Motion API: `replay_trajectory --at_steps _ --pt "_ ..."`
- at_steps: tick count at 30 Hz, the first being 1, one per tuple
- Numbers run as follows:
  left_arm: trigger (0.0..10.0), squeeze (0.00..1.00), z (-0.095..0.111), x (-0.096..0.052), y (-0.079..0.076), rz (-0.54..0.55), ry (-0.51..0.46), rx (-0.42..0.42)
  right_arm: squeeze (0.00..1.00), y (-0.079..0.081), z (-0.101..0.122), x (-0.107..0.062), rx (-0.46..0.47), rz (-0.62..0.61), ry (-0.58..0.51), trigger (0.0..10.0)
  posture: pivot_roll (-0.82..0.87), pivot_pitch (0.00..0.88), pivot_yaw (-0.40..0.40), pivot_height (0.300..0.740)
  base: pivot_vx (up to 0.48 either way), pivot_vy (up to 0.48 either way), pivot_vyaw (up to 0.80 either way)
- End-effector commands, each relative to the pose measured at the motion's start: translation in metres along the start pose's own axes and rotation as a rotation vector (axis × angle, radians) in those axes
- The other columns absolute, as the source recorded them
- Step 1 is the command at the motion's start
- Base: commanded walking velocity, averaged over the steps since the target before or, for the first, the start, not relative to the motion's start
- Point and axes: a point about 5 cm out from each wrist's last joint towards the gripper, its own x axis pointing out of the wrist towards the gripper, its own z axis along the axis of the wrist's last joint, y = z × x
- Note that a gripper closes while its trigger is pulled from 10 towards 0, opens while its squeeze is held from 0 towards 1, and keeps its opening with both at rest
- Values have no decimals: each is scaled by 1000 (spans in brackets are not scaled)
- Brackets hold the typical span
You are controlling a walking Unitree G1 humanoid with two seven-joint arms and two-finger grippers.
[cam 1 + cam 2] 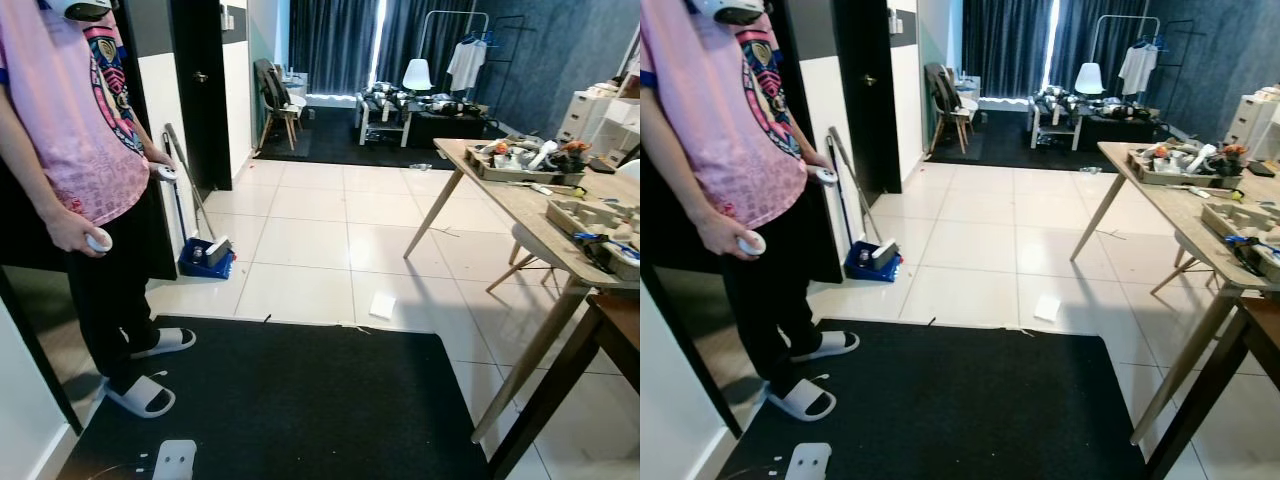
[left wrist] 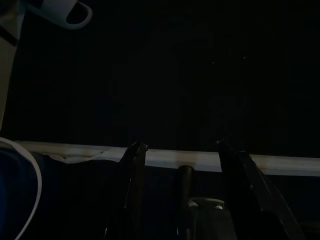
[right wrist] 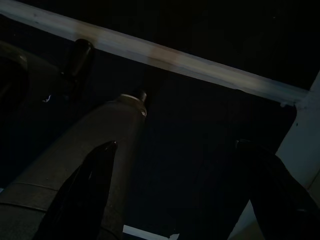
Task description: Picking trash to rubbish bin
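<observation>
On white tile floor (image 1: pixel 300 240) ahead: small white paper scrap (image 1: pixel 382 305). My left end effector (image 2: pixel 180 150) & right end effector (image 3: pixel 175 150) hang w/ fingers apart over black mat (image 1: pixel 300 400).

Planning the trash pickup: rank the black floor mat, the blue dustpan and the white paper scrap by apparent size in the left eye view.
1. Black floor mat, largest by far.
2. Blue dustpan by the dark wall.
3. White paper scrap on the tiles, smallest.
The dustpan lies farther away, so its lead over the scrap is real.

Each wrist pincer (image 2: pixel 182 150) has two long, glossy black fingers (image 3: pixel 80 195).
</observation>
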Motion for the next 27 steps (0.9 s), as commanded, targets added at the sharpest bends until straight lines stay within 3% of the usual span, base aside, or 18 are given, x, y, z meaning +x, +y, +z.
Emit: replay_trajectory --at_steps 1,9,27 --pt "10000 0 1 1 -4 -11 -4 -8 0 -2 4 0 10 -8 -17 10000 57 0 -44 740 0 0 0" --pt "10000 0 3 1 -5 -23 -16 -25 0 -2 7 0 12 -8 -27 10000 56 0 -43 740 128 0 0" --pt "10000 0 5 2 -5 -30 -17 -43 0 -1 12 0 -2 1 -34 10000 57 0 -50 740 392 0 0"
